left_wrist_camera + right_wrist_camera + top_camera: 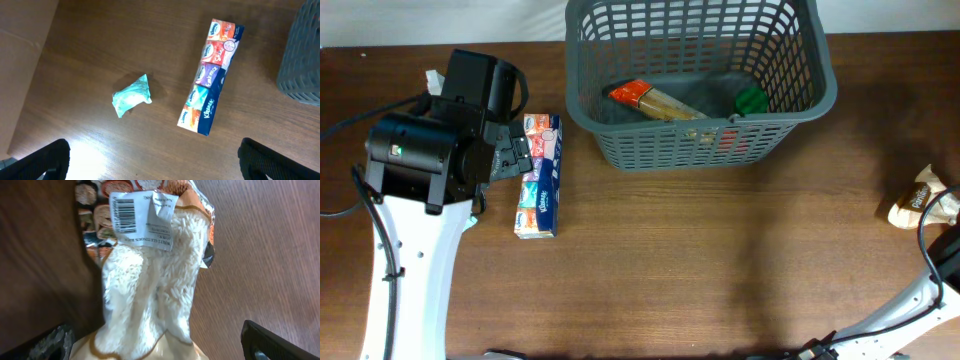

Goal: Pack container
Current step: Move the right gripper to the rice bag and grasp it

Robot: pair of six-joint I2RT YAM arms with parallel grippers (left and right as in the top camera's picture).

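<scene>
My left pincer (160,162) spread wide, empty; tissue pack (210,80) at 1 o'clock, long axis 12-to-6; container (302,60) probably 2 o'clock beyond.

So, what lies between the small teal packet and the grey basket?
The tissue pack lies between the teal packet and the basket; the left wrist view shows it.

Brown wooden table (720,260) carries the container (660,152); a tissue pack (539,190); teal crumpled wrapper (131,96); rice bag (150,280).
</scene>
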